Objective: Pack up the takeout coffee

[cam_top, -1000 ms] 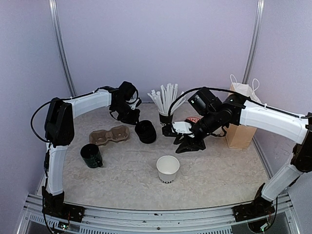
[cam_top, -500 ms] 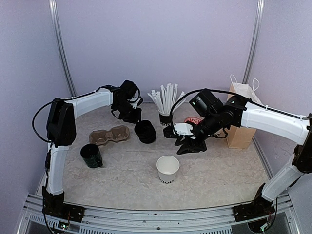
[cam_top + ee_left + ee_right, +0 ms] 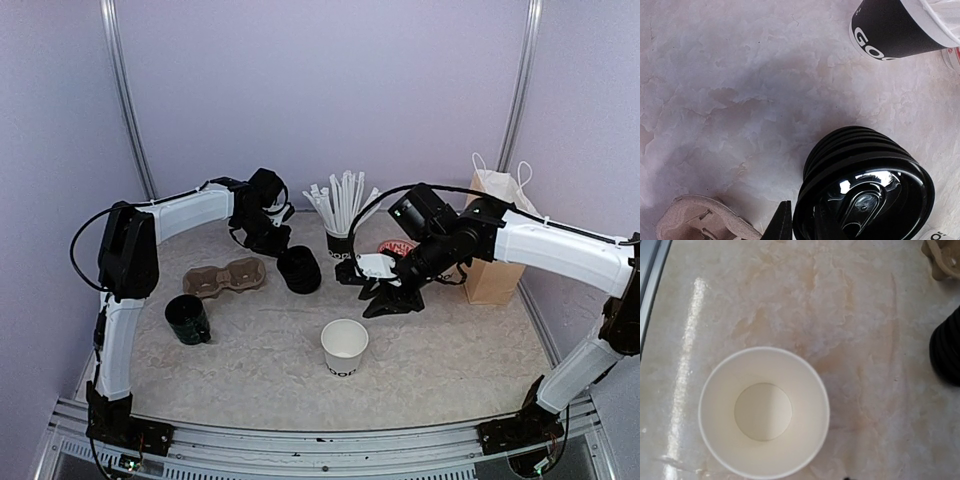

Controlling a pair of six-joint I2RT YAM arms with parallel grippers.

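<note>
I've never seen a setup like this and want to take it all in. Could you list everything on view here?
paper cup: one, white with black lettering near its base, open and empty, front middle of the table
lids: one stack, glossy black, behind the paper cup and to its left
cup carrier: one, brown cardboard, left of the lids
mug: one, dark green, front left
straw cup: one, black, holding white straws, back middle
paper bag: one, brown with white handles, back right
left pincer: one, black, at the lids; grip unclear
right pincer: one, black, over the table behind the paper cup; grip unclear
</note>
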